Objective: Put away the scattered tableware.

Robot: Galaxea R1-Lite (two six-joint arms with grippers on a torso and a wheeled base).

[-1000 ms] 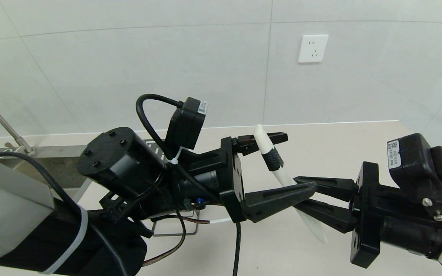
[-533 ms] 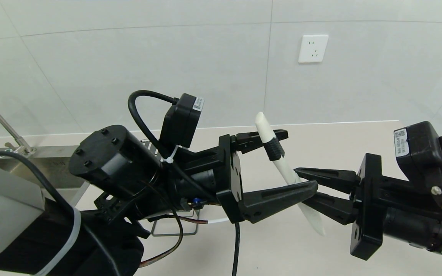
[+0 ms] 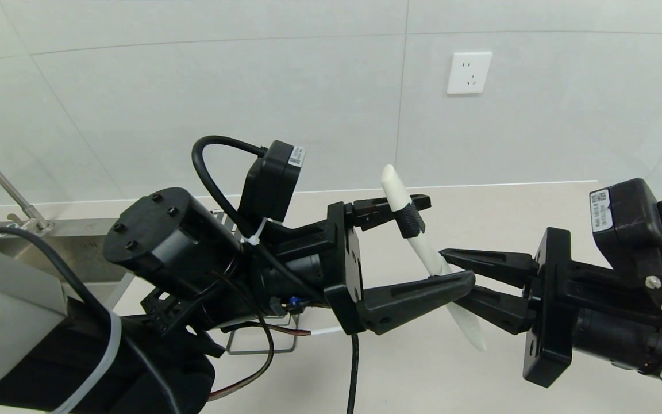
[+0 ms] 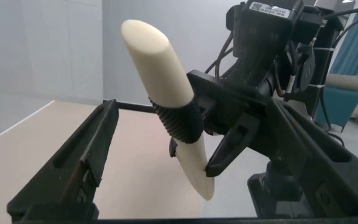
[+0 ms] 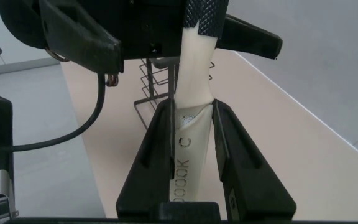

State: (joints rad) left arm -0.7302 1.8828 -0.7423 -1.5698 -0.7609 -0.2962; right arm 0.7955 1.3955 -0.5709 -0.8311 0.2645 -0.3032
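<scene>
1 white utensil (image 3: 393,184) w/ black band, R gripper (image 5: 191,109) clamped on it, L gripper (image 3: 449,241) fingers apart either side.

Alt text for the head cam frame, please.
The right gripper clamps the lower part of a white utensil with a black ribbed band, holding it tilted above a beige counter. The open left gripper straddles it near the band.

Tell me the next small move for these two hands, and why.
Probably close the left hand on the black grip of the white utensil. Its fingers stand open on either side of that grip, while the right hand is shut on the utensil's lower end, so this looks like a handover.
</scene>
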